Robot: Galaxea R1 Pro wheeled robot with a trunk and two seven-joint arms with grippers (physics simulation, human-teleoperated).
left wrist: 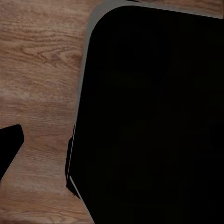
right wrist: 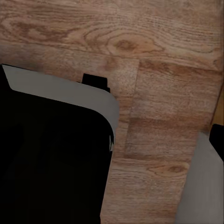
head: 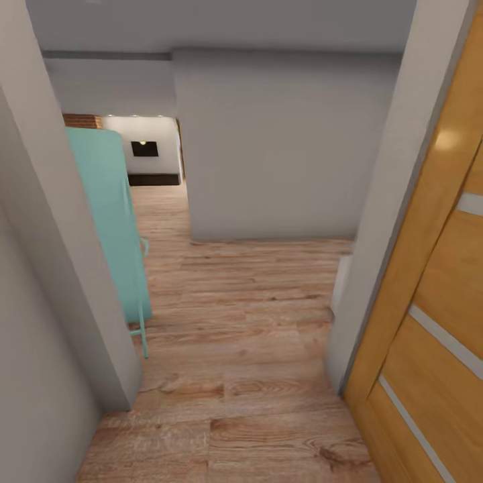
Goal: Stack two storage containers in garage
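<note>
The two storage containers are out of view. I am looking through a doorway onto a light wood plank floor [head: 241, 335] that runs down a hallway. In the left wrist view, the robot's black base [left wrist: 154, 116] lies over the same planks, and a dark sliver [left wrist: 9, 149] at the picture's edge may be one finger. The right wrist view has the black, grey-rimmed base [right wrist: 51, 154] and another dark sliver [right wrist: 217, 139] at its edge. Neither sliver tells me how the jaws stand. Nothing orange-red appears near either arm.
An open wooden door with pale stripes [head: 436, 302] stands close on the right, beside its grey frame [head: 396, 201]. A grey wall [head: 40, 268] is close on the left, with a teal panel on thin legs [head: 111, 221] behind it. A grey wall block [head: 275, 147] faces me; the passage continues to its left.
</note>
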